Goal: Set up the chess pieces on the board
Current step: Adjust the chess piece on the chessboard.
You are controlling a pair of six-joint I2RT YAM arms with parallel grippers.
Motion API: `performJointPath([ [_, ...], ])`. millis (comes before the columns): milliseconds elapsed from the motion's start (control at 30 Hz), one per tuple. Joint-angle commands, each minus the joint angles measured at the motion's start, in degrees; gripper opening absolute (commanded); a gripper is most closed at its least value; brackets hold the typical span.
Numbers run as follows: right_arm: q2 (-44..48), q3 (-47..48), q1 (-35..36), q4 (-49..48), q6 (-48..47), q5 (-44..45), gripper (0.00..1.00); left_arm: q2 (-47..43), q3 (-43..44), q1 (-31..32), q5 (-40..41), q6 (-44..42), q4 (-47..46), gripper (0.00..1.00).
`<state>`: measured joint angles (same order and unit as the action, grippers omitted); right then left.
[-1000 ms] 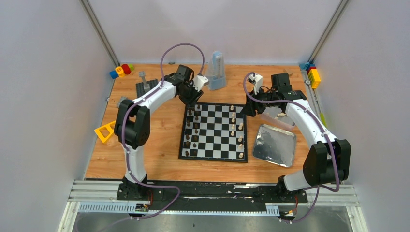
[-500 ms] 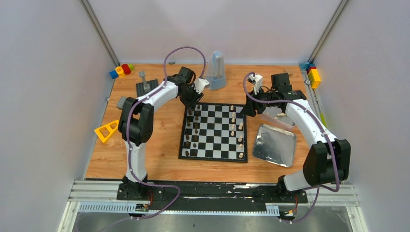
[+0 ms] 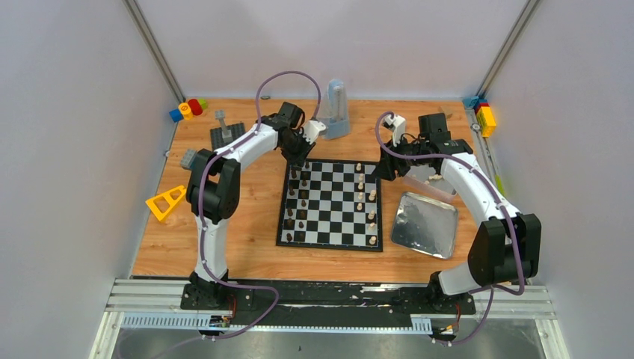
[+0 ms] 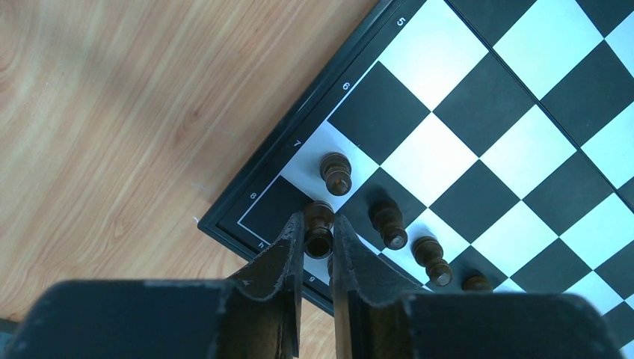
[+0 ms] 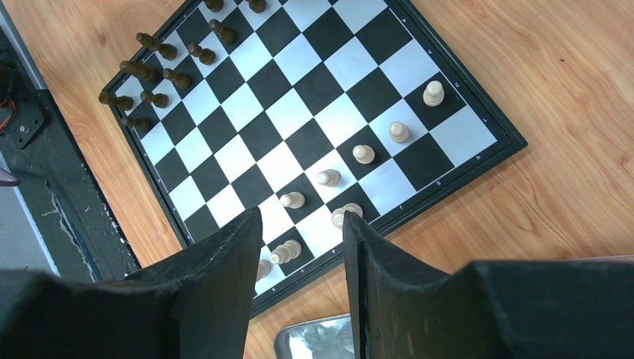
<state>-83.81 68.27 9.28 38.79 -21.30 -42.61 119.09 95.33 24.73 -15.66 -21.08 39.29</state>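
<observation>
The board (image 3: 333, 217) lies mid-table, with dark chess pieces (image 3: 301, 202) along its left side and pale ones (image 3: 370, 196) along its right. My left gripper (image 3: 297, 158) is at the board's far-left corner. In the left wrist view its fingers (image 4: 318, 221) are shut on a dark piece (image 4: 319, 233) at the corner squares of the board (image 4: 478, 149), with other dark pieces (image 4: 389, 222) just beside it. My right gripper (image 3: 383, 170) hovers at the far-right edge. In its wrist view it stands open (image 5: 300, 217) and empty above the pale pieces (image 5: 363, 153).
A silver tray (image 3: 425, 223) lies right of the board, with a clear container (image 3: 430, 183) under the right arm. A translucent pyramid-shaped object (image 3: 336, 111) stands behind the board. A dark studded baseplate (image 3: 226, 134), a yellow triangle (image 3: 163, 204) and coloured blocks (image 3: 188, 108) sit at the left.
The left gripper's jaws have closed on the dark piece at the board's far-left corner, and the left arm shifted slightly. The right arm has not moved.
</observation>
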Motion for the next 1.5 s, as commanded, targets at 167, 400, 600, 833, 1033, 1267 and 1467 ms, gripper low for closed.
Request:
performJointPath([
  [167, -0.1, 0.2, -0.3, -0.6, -1.1, -1.6, 0.45, -1.8, 0.5, -0.2, 3.9, 1.6, -2.1, 0.13],
  [400, -0.2, 0.2, -0.3, -0.6, -1.1, -1.4, 0.45, -1.6, 0.6, -0.4, 5.7, 2.1, -2.4, 0.11],
  [600, -0.3, 0.3, -0.3, -0.5, -1.1, -1.5, 0.45, -1.4, 0.8, -0.6, 5.6, 2.2, -2.5, 0.11],
  [833, -0.3, 0.3, -0.3, -0.6, -1.1, -1.4, 0.45, -1.0, 0.9, -0.6, 5.5, 2.0, -1.8, 0.15],
  [1033, 0.4, 0.5, -0.4, -0.6, -0.7, 0.2, 0.46, -2.2, 0.7, -0.7, 6.5, 2.5, -2.3, 0.34],
  [1267, 2.4, 0.9, -3.0, -0.8, 1.6, 7.8, 0.46, -6.0, 0.7, -1.0, 6.5, 3.1, -3.0, 0.53],
  [1467, 4.3, 0.1, -10.2, -1.1, 5.6, 17.7, 0.47, -10.8, 0.2, -1.3, 5.1, 4.3, -4.0, 0.67],
])
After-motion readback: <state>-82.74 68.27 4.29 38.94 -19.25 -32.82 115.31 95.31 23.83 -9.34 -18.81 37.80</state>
